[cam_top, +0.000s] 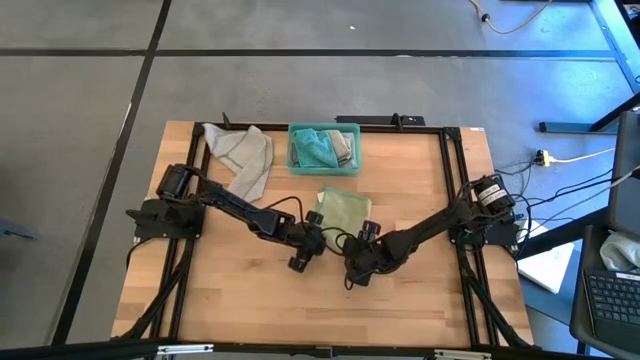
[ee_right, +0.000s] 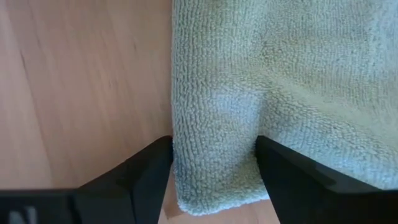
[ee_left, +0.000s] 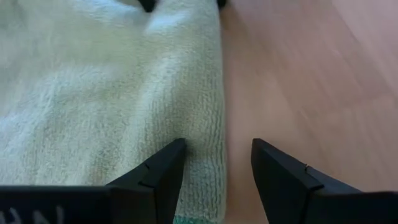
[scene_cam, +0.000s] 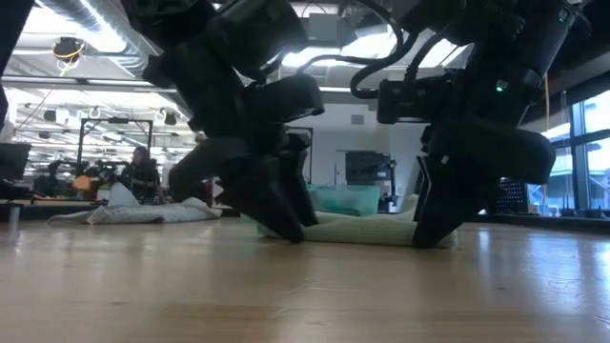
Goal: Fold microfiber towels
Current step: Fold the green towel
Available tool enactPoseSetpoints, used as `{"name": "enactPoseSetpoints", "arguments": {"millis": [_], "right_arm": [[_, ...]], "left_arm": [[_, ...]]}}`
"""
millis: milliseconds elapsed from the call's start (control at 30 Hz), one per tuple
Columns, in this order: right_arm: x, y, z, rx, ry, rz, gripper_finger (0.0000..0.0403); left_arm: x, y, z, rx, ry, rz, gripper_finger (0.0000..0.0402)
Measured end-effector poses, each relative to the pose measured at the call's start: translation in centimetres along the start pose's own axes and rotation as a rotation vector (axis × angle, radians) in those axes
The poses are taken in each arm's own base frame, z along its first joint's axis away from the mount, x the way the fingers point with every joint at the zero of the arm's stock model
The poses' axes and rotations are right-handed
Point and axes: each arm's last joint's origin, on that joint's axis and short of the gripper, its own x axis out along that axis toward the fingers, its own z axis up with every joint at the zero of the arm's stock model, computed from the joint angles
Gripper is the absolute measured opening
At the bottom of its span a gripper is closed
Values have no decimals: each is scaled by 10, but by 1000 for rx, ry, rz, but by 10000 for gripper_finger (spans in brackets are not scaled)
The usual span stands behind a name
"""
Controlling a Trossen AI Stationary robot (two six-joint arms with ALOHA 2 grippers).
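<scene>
The pale green towel (ee_left: 93,93) is a soft cloth with a short, fuzzy, looped pile and a matt look, and its edge shows fine stitched ribs. The surface (cam_top: 420,300) is light wood in narrow joined strips, smooth with a mild sheen, and the dark fingers (ee_right: 298,180) of each pincer look like hard, smooth, matt plastic. The grey towel (cam_top: 245,160) is a limp, crumpled cloth, and the teal bin (cam_top: 323,149) looks like rigid plastic.
</scene>
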Motion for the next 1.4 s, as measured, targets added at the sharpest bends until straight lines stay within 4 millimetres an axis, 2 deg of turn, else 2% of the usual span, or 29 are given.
{"name": "enactPoseSetpoints", "arguments": {"millis": [133,333,467,600,700,767,933,1200,1400], "right_arm": [[0,1,0,15,2,11,208],[0,2,1,13,4,28,117],[1,2,1,16,10,38,58],[1,2,0,42,26,54,16],[0,4,3,79,31,92,17],[-2,8,7,101,28,123,30],[-16,20,24,111,21,205,48],[-54,28,58,102,30,215,56],[-78,25,71,79,61,180,82]], "left_arm": [[1,2,-1,-30,6,12,178],[1,2,-2,-91,16,25,160],[2,1,-4,-110,34,20,124],[-1,0,-5,-141,47,4,68],[-7,2,-5,-189,65,-11,21],[-15,2,-5,-220,82,-29,7],[-42,5,2,-275,60,-68,3],[-91,10,12,-400,-2,-181,2],[-108,14,16,-491,-54,-213,1]]}}
